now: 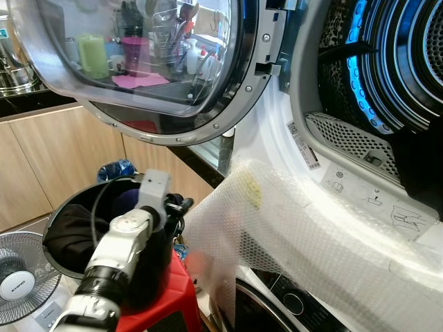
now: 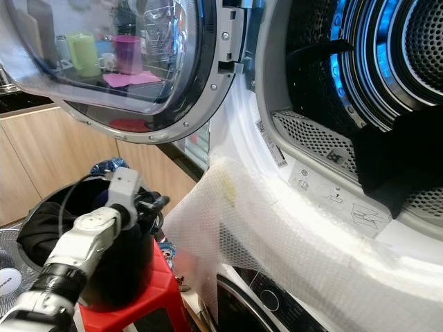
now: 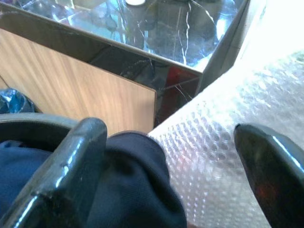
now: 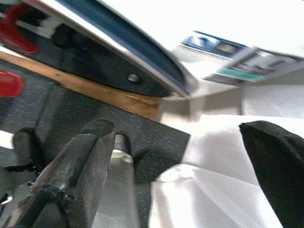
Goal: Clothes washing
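A black bucket holding dark clothes stands on a red stool at the lower left. My left arm reaches over it, and my left gripper is at the bucket's right rim. In the left wrist view my left gripper is open, with navy cloth low between the fingers and bubble wrap behind. The upper machine's round door is swung open to the left. A dark garment hangs at the lip of the blue-lit drum. In the right wrist view my right gripper is open and faces the floor.
Bubble wrap drapes over the machine's front, right of the bucket. A lower machine's panel shows beneath it. A white fan stands at the far left. A blue bag lies behind the bucket, by wooden cabinets.
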Available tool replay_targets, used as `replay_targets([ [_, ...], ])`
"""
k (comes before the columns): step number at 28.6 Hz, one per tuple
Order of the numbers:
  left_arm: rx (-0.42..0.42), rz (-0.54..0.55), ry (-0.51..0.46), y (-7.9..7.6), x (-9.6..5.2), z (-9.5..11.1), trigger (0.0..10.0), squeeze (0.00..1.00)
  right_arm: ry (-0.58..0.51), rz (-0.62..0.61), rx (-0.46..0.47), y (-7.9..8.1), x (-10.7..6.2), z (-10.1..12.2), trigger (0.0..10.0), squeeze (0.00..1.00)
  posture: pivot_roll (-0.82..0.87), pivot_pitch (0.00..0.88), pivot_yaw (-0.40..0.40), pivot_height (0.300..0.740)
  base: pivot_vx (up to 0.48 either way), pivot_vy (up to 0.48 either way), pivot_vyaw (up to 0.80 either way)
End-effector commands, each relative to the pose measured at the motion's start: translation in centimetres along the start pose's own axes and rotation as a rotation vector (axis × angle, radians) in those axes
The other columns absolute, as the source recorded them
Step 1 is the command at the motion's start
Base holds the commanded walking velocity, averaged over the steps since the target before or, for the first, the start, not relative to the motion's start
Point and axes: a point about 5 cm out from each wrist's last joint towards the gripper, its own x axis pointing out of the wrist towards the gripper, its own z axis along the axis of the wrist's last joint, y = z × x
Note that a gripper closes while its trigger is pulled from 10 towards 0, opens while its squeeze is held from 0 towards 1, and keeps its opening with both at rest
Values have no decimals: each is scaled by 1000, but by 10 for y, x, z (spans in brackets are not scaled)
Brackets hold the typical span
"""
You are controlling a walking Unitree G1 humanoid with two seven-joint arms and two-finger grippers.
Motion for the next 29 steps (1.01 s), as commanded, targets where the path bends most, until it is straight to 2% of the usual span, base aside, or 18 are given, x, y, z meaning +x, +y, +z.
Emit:
replay_targets([
  [1, 27, 2, 13, -3, 4, 2, 10000, 0, -4, -20, 21, -7, 0, -1, 10000, 0, 303, 16, -126, 740, 0, 0, 0],
  [9, 32, 68, 99, 0, 9, -14, 10000, 0, 11, -37, 50, -12, -1, -8, 10000, 0, 280, 15, -118, 740, 0, 0, 0],
  [16, 15, 212, 60, 15, 5, -9, 10000, 0, 6, -25, 57, -8, -1, -7, 10000, 0, 284, 16, -115, 740, 0, 0, 0],
  [25, 10, 228, 73, 18, 2, -15, 10000, 0, 8, -19, 58, -5, -1, -7, 10000, 0, 288, 18, -110, 740, 0, 0, 0],
  [29, 18, 222, 122, 14, 1, -28, 10000, 0, 11, -19, 59, -5, -1, -8, 10000, 0, 283, 18, -107, 740, 0, 0, 0],
])
